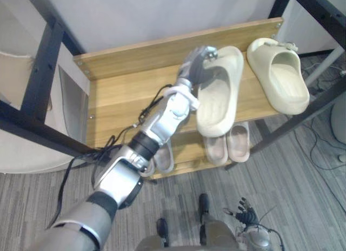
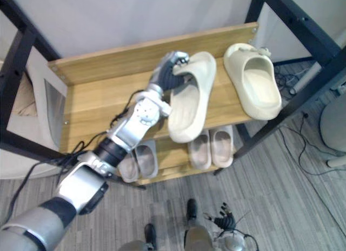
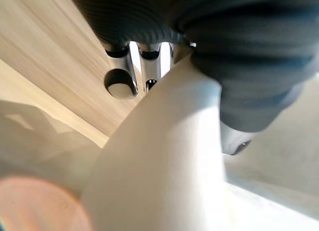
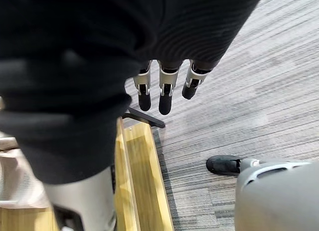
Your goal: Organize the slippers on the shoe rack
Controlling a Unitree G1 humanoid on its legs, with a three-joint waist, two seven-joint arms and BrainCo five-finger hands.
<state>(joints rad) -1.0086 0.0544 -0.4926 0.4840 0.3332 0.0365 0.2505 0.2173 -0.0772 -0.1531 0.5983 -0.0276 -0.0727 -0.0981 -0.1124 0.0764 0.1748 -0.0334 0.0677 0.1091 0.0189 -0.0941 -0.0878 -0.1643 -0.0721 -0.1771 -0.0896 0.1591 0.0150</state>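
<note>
Rack (image 1: 124, 99): wooden, two shelves. Top shelf: cream slipper (image 1: 219, 99), near end overhanging front edge; second slipper (image 1: 281, 78) just right of it, apart. Lower shelf: smaller slippers (image 1: 227, 145) side by side. Left hand (image 1: 195, 67) grasping slipper's far end. Right hand (image 4: 164, 99) low over floor, fingers relaxed, empty.

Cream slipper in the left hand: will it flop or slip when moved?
Probably stiff: the cream slipper holds its shape though the left hand grips one end only. Likely light, its thick sole looking like foam. It may tip, since its other end overhangs the front edge of the top shelf.
</note>
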